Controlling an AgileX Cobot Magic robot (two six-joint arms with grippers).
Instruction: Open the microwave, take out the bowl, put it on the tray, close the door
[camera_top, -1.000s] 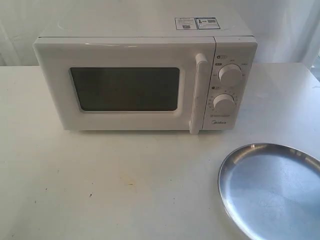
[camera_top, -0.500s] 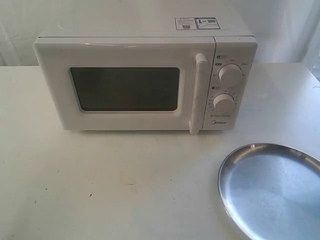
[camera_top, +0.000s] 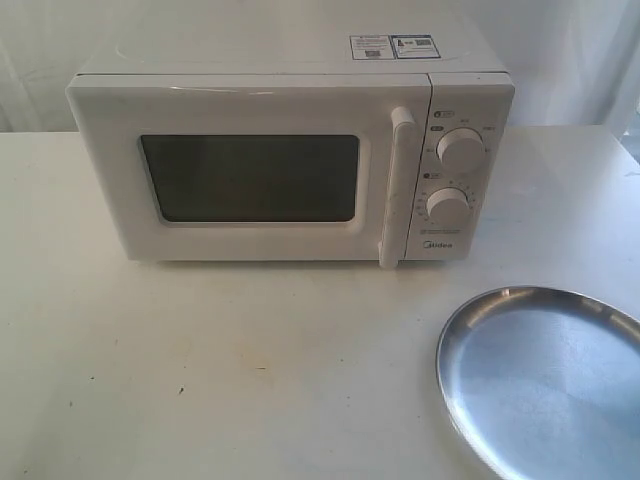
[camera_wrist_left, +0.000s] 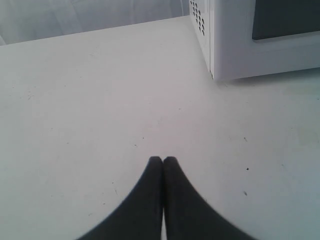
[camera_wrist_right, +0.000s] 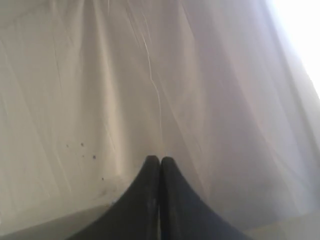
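Observation:
The white microwave (camera_top: 290, 150) stands at the back of the table with its door (camera_top: 250, 175) shut flat and the vertical bar handle (camera_top: 395, 185) beside the two dials. The silver tray (camera_top: 545, 380) lies at the front right with nothing on it. The bowl is hidden. Neither gripper shows in the exterior view. My left gripper (camera_wrist_left: 163, 160) is shut with nothing in it, low over the bare table, with a corner of the microwave (camera_wrist_left: 240, 45) ahead. In the right wrist view my right gripper (camera_wrist_right: 160, 160) is shut and empty, facing a white cloth backdrop (camera_wrist_right: 150, 75).
A white table (camera_top: 250, 370) carries everything, with small dark specks on it. White curtain (camera_top: 560, 60) hangs behind the microwave. The table's right edge runs close to the tray.

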